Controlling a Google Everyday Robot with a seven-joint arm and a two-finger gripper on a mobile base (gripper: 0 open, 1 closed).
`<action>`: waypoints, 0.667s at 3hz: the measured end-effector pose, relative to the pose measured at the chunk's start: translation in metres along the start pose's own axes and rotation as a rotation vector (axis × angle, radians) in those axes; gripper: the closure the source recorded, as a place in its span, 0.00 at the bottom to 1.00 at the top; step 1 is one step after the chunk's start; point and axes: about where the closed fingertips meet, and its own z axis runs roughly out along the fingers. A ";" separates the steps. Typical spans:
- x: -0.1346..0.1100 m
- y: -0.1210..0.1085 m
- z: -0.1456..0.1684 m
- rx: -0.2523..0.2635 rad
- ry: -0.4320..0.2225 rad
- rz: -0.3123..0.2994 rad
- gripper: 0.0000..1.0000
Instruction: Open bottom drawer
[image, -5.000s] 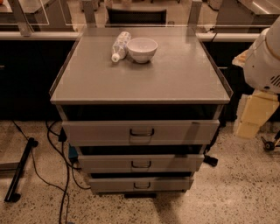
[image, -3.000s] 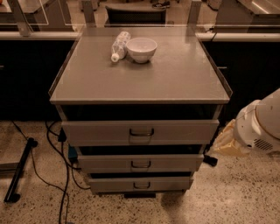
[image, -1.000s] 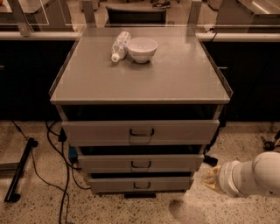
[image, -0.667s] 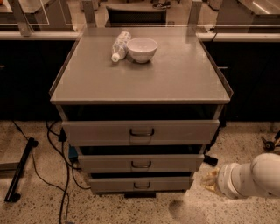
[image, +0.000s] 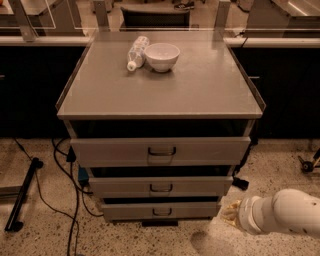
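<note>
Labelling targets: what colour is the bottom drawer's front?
Grey metal bottom drawer, camera view; gripper low beside its right end.

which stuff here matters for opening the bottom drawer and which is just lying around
For the job: bottom drawer; its handle; claw, low right of the cabinet, beside that drawer.
Lying about: bowl; bottle, both on top; floor cables.

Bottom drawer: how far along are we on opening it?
Done: the arm is low, with the gripper level with the bottom drawer, just off its right end. In hand: the approach; nothing touches the drawer's handle. Left: reach the handle, grasp it and pull. The drawer front looks shut, tucked under the middle drawer.
</note>
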 end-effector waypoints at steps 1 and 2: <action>0.016 0.016 0.072 -0.042 -0.039 0.018 0.74; 0.029 0.027 0.125 -0.076 -0.063 0.034 0.51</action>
